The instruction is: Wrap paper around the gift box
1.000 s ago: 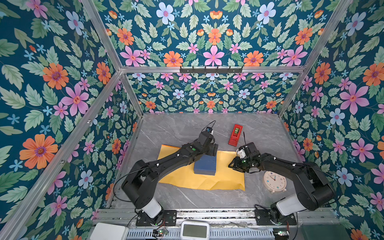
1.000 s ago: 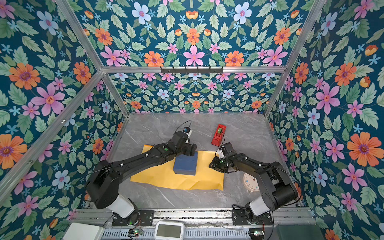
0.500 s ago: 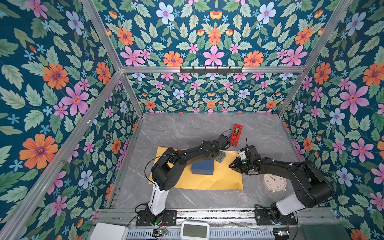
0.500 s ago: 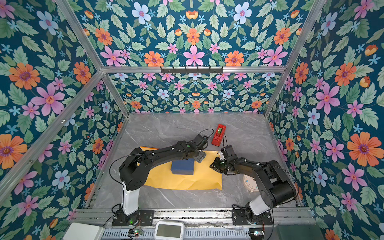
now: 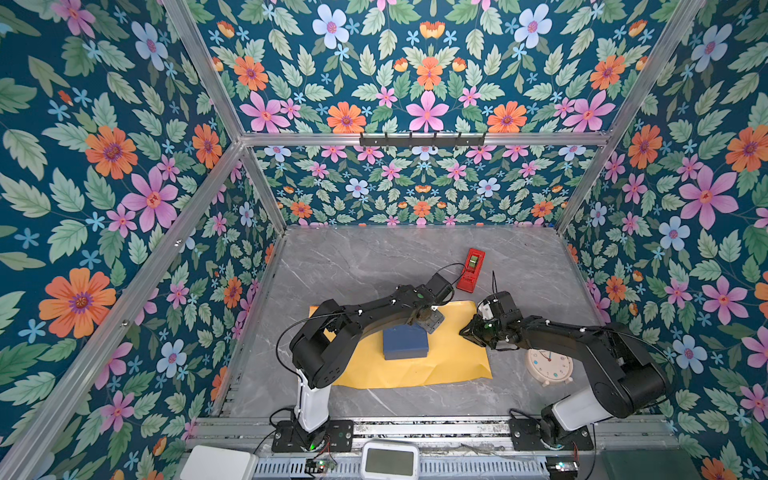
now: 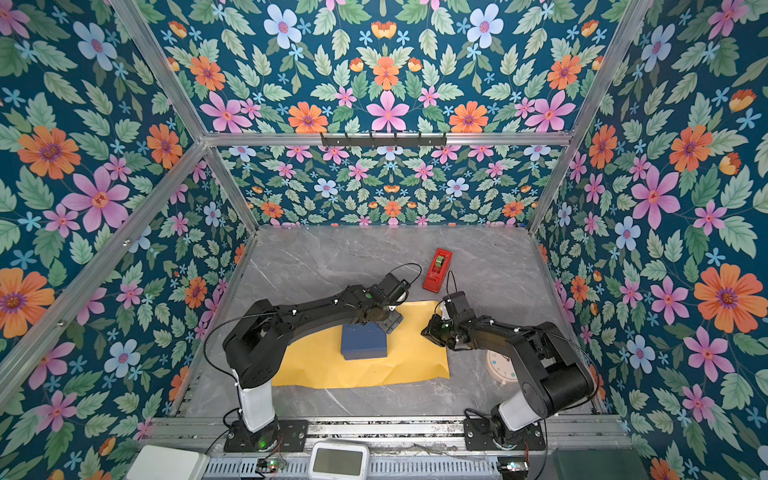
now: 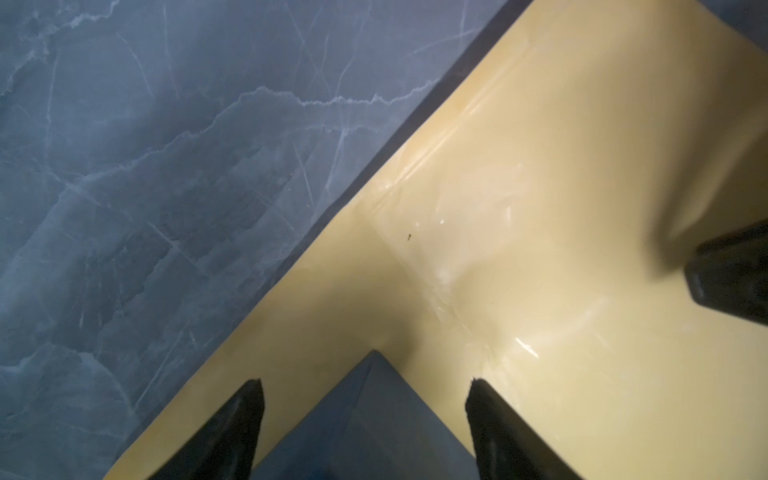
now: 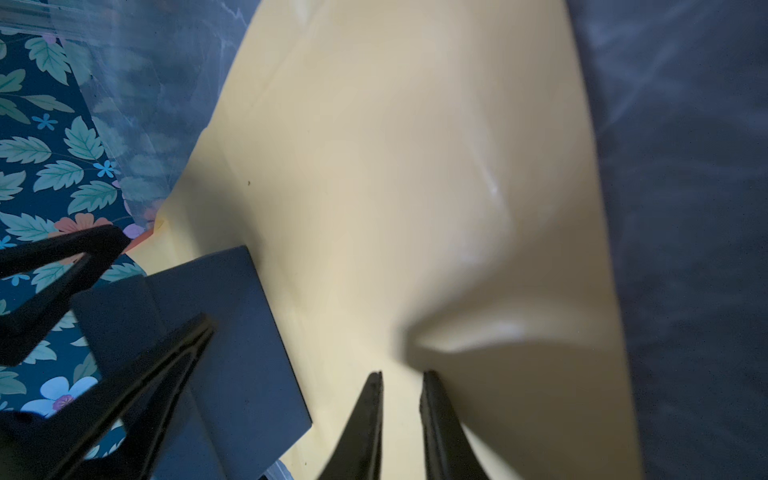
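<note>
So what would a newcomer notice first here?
The large creased yellow paper sheet spread centrally, with the flat dark-blue cardboard box on it. The left gripper hangs open over the box's far corner; the right gripper sits at the sheet's right edge. Loud floral walls surround everything.

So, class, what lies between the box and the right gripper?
Only a bare stretch of paper separates the box from the right gripper; both top views and the right wrist view show it.
</note>
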`<state>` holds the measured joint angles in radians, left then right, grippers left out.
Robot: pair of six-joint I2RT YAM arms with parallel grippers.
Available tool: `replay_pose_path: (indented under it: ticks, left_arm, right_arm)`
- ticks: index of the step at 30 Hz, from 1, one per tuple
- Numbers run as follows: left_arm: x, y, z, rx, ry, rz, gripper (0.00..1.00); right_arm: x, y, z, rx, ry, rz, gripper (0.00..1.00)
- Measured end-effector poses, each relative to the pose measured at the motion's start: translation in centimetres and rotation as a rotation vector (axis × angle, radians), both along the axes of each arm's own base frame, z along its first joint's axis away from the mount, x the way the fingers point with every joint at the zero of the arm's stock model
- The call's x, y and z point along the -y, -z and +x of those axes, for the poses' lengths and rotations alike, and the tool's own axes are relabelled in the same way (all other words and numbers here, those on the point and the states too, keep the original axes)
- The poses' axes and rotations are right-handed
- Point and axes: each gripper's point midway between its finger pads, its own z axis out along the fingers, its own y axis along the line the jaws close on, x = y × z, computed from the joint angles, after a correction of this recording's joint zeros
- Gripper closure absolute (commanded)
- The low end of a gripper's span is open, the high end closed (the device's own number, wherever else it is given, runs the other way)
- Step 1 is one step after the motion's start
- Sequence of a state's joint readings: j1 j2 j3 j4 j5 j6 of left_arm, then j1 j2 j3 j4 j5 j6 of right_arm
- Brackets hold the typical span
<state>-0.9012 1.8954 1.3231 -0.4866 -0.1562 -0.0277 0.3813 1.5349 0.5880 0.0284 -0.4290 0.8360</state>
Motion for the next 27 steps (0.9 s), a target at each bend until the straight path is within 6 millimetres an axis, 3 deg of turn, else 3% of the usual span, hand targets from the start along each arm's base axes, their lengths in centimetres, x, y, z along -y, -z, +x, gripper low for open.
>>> replay_pose_path:
  ticks: [15, 27]
  left_arm:
    - [0.0, 0.5, -1.1, -0.054, 0.025, -0.026, 0.24]
    - [-2.3, 0.9, -1.5, -0.086, 0.000, -0.005, 0.24]
  right_arm:
    - [0.1, 0.0, 0.0, -0.004, 0.011, -0.004, 0.81]
    - [0.2, 0.1, 0.1, -0.010, 0.025, -0.004, 0.82]
